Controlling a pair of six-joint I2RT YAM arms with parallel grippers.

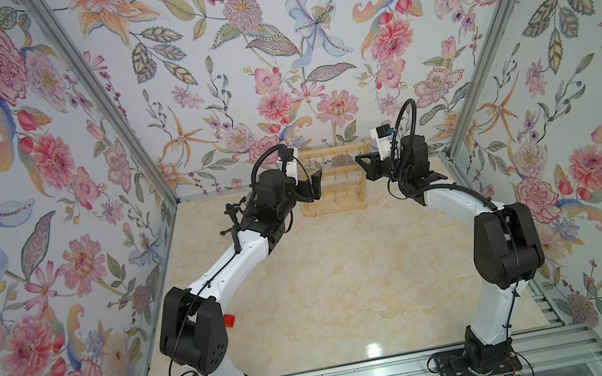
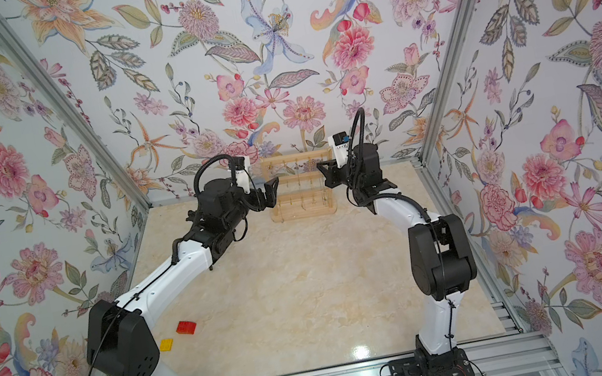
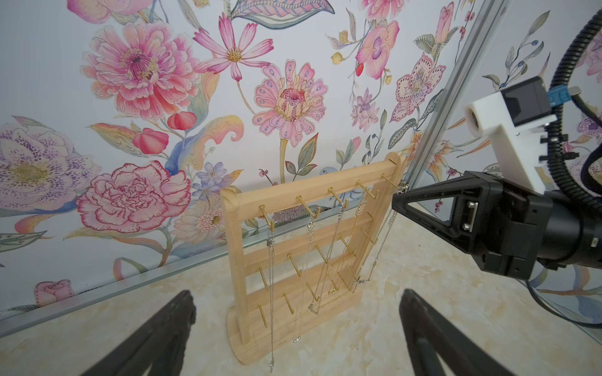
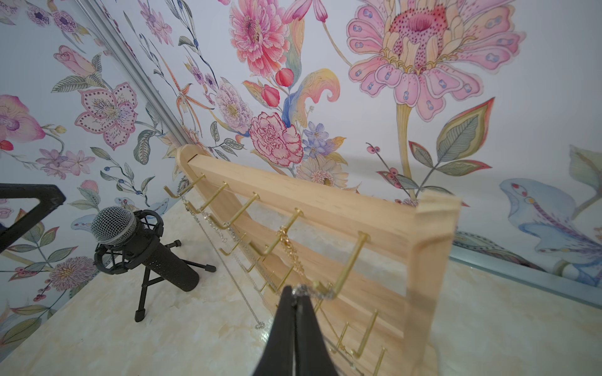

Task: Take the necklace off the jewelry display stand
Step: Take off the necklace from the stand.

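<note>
The jewelry display stand (image 1: 335,194) (image 2: 301,197) is pale wood with gold hooks and stands at the back of the table, upright. Several thin necklaces hang from its top hooks. My right gripper (image 4: 294,291) (image 3: 395,198) (image 1: 357,158) is shut on the silver necklace (image 4: 308,289) right at the outermost top hook on the stand's right end. That necklace's chain (image 3: 382,241) hangs down from there in the left wrist view. My left gripper (image 3: 296,293) (image 1: 311,187) (image 2: 271,192) is open and empty in front of the stand's left post, not touching it.
A black microphone on a small tripod (image 4: 143,247) (image 1: 231,218) stands left of the stand, behind my left arm. A red brick (image 2: 186,327) and a yellow brick (image 2: 165,344) lie near the left arm's base. Floral walls close in the back and both sides.
</note>
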